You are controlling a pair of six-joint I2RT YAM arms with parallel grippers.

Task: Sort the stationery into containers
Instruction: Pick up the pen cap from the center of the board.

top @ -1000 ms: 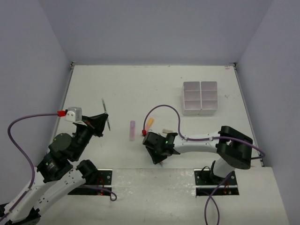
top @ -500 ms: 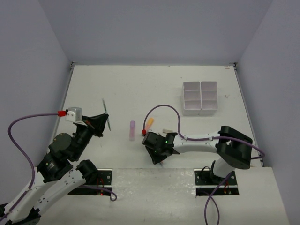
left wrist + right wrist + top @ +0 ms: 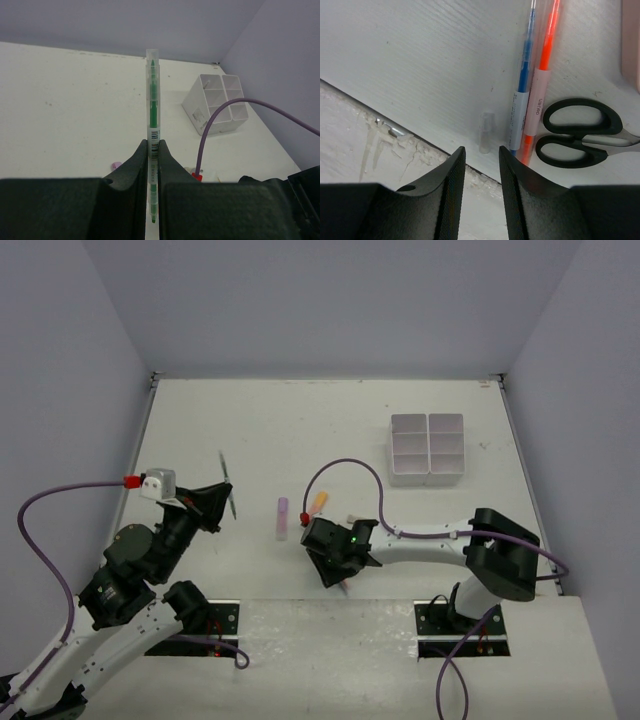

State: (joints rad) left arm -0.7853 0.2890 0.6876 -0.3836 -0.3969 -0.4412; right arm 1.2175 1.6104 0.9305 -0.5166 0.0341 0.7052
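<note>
Top external view, entries as I log them from the console:

- Organiser box [image 3: 428,478]: six compartments, toward the far right corner of the tabletop. No item shows inside it from above.
- Left end effector [image 3: 222,496]: near the left edge, clamped on the green pen [image 3: 227,485]. The left wrist view confirms it. The pen [image 3: 152,100] stands pinched between the fingers [image 3: 134,167]. No change over the last second.
- Right end effector [image 3: 336,570]: low at the near edge, about midway along it. Change noted: it has crept slightly toward the left edge and its jaws have spread.
- Right wrist view: the fingers [image 3: 451,185] stand apart with nothing between them. A small clear cap [image 3: 485,132] lies just ahead of the gap. Beside it come a blue pen [image 3: 520,110], an orange-red pen [image 3: 544,70] touching the blue one, then the black-handled scissors [image 3: 580,132].
- Lilac highlighter [image 3: 282,518] and orange highlighter [image 3: 318,504]: mid-tabletop, unmoved.

Assessment: the widening jaws read to me as preparation for a pick at the near edge, the cap being the likeliest target. The green pen is the only item in hand, so the sorting looks barely begun.
</note>
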